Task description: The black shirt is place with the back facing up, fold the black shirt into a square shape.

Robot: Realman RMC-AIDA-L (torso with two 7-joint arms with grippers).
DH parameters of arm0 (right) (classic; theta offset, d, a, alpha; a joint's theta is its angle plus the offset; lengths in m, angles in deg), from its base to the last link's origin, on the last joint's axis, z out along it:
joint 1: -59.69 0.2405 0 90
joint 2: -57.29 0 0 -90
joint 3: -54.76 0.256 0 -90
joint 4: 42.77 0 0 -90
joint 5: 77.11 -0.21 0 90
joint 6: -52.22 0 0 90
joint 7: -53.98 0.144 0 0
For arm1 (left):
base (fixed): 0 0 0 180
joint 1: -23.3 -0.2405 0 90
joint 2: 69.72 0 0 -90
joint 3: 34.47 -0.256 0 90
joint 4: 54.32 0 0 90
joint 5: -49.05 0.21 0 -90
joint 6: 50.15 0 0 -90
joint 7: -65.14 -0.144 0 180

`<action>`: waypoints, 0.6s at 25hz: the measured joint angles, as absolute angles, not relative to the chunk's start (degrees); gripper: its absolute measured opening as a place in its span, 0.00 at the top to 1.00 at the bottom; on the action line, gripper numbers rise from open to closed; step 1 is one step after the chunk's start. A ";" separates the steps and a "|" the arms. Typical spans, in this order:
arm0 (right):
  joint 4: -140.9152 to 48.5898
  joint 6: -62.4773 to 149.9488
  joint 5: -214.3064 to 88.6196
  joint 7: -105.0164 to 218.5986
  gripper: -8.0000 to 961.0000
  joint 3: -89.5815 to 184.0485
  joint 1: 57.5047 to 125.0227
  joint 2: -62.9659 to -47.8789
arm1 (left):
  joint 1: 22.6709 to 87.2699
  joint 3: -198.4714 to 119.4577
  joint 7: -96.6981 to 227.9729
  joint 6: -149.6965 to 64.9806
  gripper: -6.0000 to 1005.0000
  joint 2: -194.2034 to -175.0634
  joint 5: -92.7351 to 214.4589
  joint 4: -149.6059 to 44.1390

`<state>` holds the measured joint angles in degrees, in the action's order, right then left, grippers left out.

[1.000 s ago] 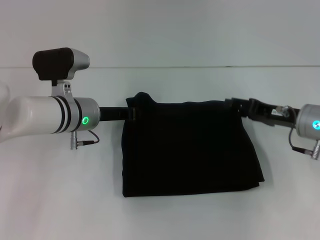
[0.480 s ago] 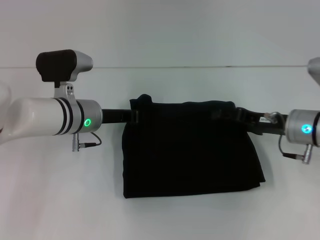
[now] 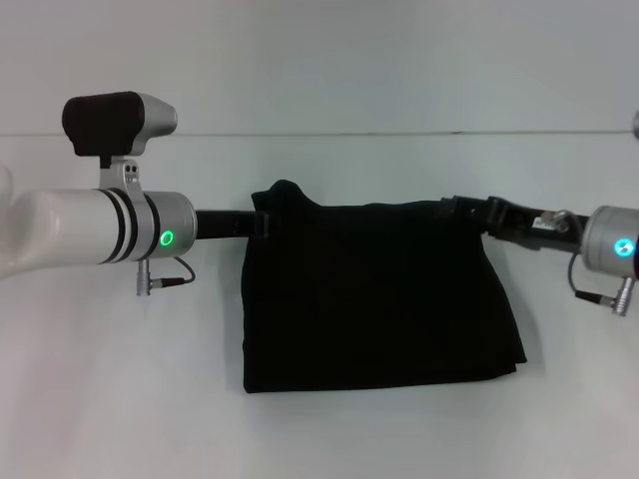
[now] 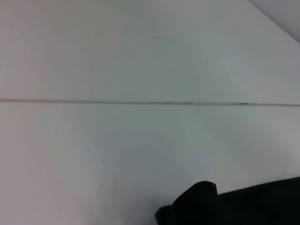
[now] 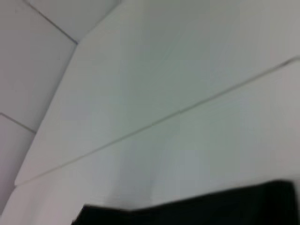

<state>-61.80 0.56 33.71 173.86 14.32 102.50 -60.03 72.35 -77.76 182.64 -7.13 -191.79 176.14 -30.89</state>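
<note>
The black shirt (image 3: 374, 299) is a folded dark rectangle in the middle of the white table (image 3: 120, 379) in the head view. Its near edge lies flat and its far edge stretches between the two arms. My left gripper (image 3: 266, 222) is shut on the far left corner, where a bump of cloth rises over it. At the far right corner my right gripper (image 3: 462, 211) is shut on the cloth. A strip of the black shirt (image 4: 234, 206) edges the left wrist view, and the shirt (image 5: 187, 211) also edges the right wrist view. No lettering shows on the shirt.
A thin seam (image 3: 399, 133) runs across the white table top beyond the shirt. The left arm's white forearm (image 3: 90, 230) reaches in from the left, and the right arm's wrist (image 3: 614, 244) from the right. Bare table surrounds the shirt.
Half a second ago both arms stood slightly closer together. Now they have drawn back outward to about where they were a second ago, and the shirt's far edge is about as it was.
</note>
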 joint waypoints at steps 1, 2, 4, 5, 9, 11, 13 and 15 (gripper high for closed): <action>-61.81 0.37 32.69 172.92 0.27 14.49 102.16 -59.82 | 72.37 -77.84 182.64 -7.08 0.91 -191.79 176.14 -30.85; -61.82 0.11 31.70 172.14 0.27 14.65 101.73 -59.60 | 72.46 -77.90 182.64 -7.00 0.91 -191.79 176.14 -30.77; -61.85 -0.68 30.34 171.33 0.26 14.84 100.95 -58.98 | 72.61 -77.96 182.64 -6.82 0.91 -191.80 176.14 -30.56; -61.87 -1.23 30.12 171.25 0.26 14.84 100.67 -58.67 | 72.67 -77.98 182.64 -6.78 0.91 -191.81 176.14 -30.44; -61.93 -4.27 29.97 170.32 0.26 14.88 99.31 -57.46 | 73.17 -78.04 182.38 -6.70 0.91 -191.84 176.24 -30.24; -62.23 -5.91 29.93 169.41 0.26 14.98 98.69 -57.09 | 73.55 -78.06 182.17 -6.49 0.91 -191.81 176.30 -30.24; -62.88 -7.03 29.91 169.03 0.26 15.14 98.01 -57.04 | 73.86 -78.07 182.16 -6.35 0.91 -191.80 176.36 -30.24; -63.42 -7.81 29.90 168.76 0.26 15.25 97.57 -57.02 | 74.09 -78.07 182.15 -6.43 0.91 -191.76 176.36 -30.23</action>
